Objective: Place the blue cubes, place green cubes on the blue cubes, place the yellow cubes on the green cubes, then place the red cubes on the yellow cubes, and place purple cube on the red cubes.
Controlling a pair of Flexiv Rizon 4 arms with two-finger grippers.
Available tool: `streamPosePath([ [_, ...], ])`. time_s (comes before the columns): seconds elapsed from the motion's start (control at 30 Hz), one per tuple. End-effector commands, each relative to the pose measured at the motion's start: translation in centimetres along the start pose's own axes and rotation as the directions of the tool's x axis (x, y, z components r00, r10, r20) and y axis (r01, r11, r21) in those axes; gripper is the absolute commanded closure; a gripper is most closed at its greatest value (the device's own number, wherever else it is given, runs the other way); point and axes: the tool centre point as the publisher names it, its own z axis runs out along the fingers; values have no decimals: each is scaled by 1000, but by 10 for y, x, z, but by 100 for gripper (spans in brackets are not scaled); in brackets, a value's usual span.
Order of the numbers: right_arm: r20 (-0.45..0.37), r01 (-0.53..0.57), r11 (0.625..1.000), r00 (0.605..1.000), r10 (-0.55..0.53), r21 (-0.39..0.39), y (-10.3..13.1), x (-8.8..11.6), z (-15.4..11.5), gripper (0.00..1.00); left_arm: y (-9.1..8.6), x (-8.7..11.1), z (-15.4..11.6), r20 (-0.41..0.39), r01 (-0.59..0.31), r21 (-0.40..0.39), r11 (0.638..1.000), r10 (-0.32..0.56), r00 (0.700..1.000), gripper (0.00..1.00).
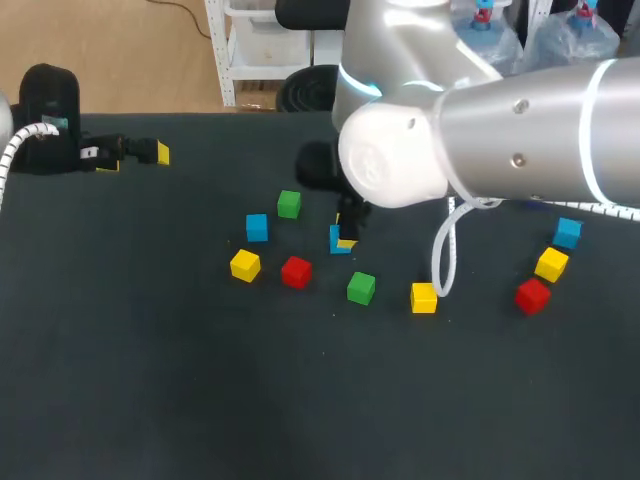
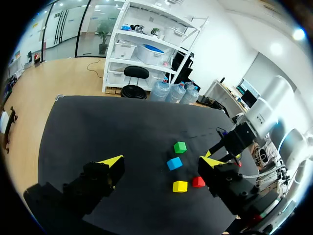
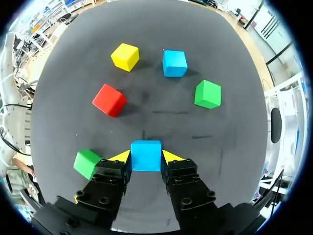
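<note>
My right jaws are clenched on a blue cube. In the right wrist view both yellow fingertips press flat on two opposite faces, and the cube sits square between them. In the head view it is low, at or just above the black tabletop; I cannot tell whether it touches.

A green cube lies just beside the outside of one finger. Ahead of the jaws, each apart from the others, are a red cube, a yellow cube, a second blue cube and a second green cube.

The head view shows my right arm reaching past the middle. A lone yellow cube lies under it. Nearer the right edge are a far red cube, a far yellow cube and a far blue cube. I see no purple cube, though the arm hides part of the tabletop.

My left jaws are released, fingers wide apart with nothing between them. They hang at the far left with my left arm, well apart from every cube.

I judge the cubes light, rigid and smooth-faced. A hold by the edges or corners would probably let one twist or slip, so flat faces, taken centrally as here, look right. As a stack base, this one wants setting down level with room around it.
</note>
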Motion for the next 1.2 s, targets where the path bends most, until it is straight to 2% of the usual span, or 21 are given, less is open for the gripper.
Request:
streamPosePath([
  [0.03,-5,2,1000,1000,-3,-16,-6,-2,3,100,1,0,1,3,-1,4,1000,1,1000,0],
  [1.2,-33,6,1000,999,-6,-13,-12,-7,10,100,1,0,1,3,-1,4,1000,1,1000,0],
])
